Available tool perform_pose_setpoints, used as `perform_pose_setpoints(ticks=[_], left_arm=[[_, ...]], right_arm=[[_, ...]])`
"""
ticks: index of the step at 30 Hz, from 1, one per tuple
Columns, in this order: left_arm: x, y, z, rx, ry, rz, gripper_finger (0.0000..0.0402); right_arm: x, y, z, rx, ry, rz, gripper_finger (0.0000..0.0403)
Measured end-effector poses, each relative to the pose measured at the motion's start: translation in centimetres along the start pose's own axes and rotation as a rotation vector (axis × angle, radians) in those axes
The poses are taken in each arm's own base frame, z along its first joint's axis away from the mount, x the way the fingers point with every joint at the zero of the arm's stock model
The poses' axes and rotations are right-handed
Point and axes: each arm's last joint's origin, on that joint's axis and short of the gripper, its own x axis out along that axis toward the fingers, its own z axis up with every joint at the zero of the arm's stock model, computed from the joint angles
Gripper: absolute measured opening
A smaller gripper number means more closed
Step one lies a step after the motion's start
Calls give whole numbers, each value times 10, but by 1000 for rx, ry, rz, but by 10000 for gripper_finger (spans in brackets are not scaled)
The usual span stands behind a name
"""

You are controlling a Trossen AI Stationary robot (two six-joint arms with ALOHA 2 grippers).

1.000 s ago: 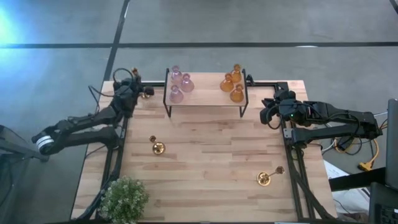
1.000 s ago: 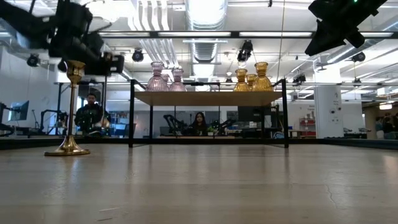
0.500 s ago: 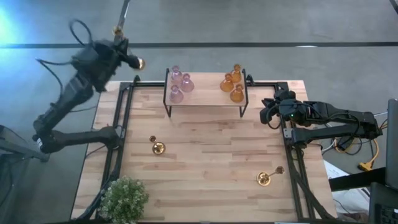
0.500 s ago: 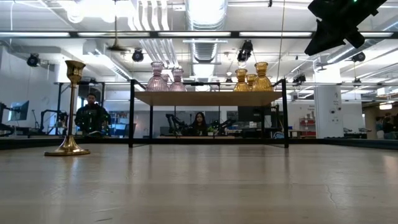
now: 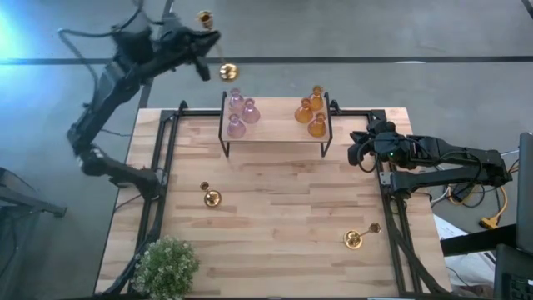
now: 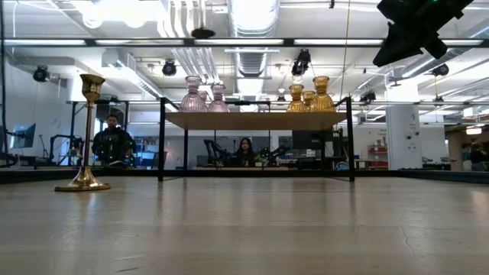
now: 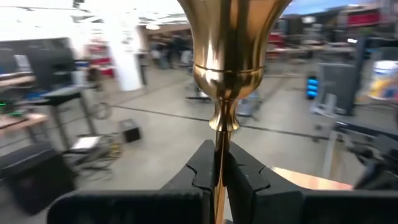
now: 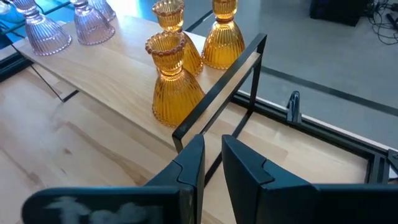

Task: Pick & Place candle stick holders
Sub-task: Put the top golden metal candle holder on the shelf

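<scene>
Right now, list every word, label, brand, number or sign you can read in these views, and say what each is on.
None can be read.
Gold candle holder held in the left end effector: no markings.
Amber glass holders and the wooden shelf: no labels.
Room beyond the table: screens and signs too blurred to read.

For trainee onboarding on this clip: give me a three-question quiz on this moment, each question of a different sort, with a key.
1. True or false: the left gripper is shut on a gold candle stick holder.
2. How many gold candle stick holders are on the table? A) one B) two C) three
3. Fill in: the pink glass holders share the raised shelf with the ____ glass holders.

Key: 1 true; 2 B; 3 amber
</scene>
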Motion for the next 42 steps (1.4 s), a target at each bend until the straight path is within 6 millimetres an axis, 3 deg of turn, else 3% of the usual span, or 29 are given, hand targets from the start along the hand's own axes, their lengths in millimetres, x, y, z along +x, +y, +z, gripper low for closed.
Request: perform_pose_setpoints(ticks=[9, 14, 22, 31, 35, 42], left_arm=[[82, 1, -17, -11, 38, -229, 19], [123, 4, -39, -30, 83, -332, 19], [163, 18, -81, -4, 142, -317, 19], [185, 24, -139, -71, 191, -312, 19], [182, 22, -162, -79, 202, -302, 19], [172, 19, -181, -98, 208, -286, 19]], right_arm=[[0, 1, 1, 11, -11, 8, 47], [0, 1, 1, 11, -11, 8, 47], [0, 1, 1, 8, -11, 8, 47], [1, 1, 0, 2, -6, 5, 47], [1, 1, 0, -11, -6, 4, 47], [1, 1, 0, -33, -7, 5, 47]])
